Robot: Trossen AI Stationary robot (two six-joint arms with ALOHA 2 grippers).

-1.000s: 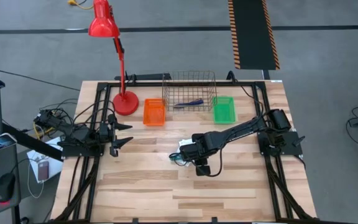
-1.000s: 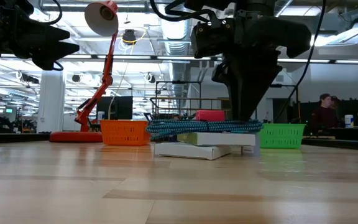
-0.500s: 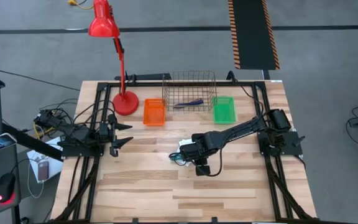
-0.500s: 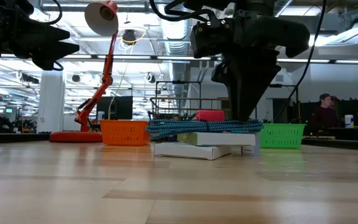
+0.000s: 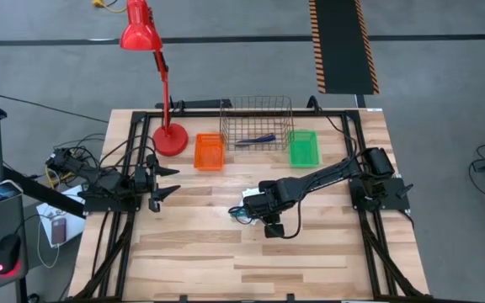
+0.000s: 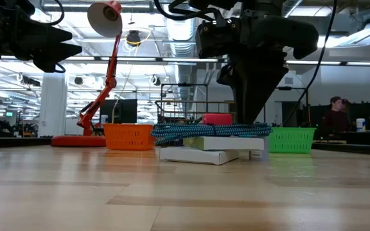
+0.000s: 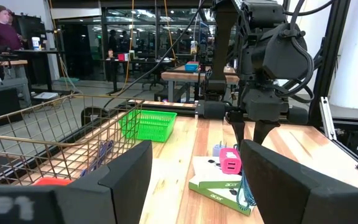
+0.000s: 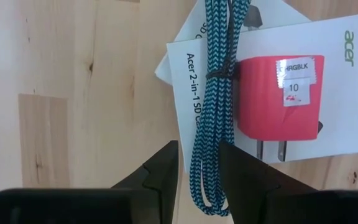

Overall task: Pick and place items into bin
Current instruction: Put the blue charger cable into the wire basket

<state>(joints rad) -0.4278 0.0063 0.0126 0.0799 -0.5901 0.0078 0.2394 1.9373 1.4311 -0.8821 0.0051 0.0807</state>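
Observation:
A small pile lies on the table's middle: flat white packets [image 8: 328, 81] with dark print, a red plug block [image 8: 278, 93] on top, and a teal braided cable bundle [image 8: 213, 93] beside the block. My right gripper [image 8: 199, 146] [image 5: 258, 209] [image 6: 249, 122] is open and points down over the pile, one finger on each side of the cable. A dark blue pen [image 5: 255, 140] lies in the wire basket [image 5: 257, 108]. My left gripper [image 5: 165, 181] [image 7: 194, 186] waits open near the table's left edge. My right gripper comes at the teal cable bundle [image 8: 205, 162] from above, near one end of it, with the fingers across the cable. One finger [image 8: 247, 171] overlaps the cable's edge in the wrist view. I cannot tell whether it touches the cable.
An orange bin [image 5: 210, 151] and a green bin [image 5: 303, 147] flank the wire basket at the far side. A red desk lamp [image 5: 170, 139] stands at the far left. Bare wood stretches across the near half [image 5: 251, 269]. A person [image 6: 334, 119] stands beyond the table.

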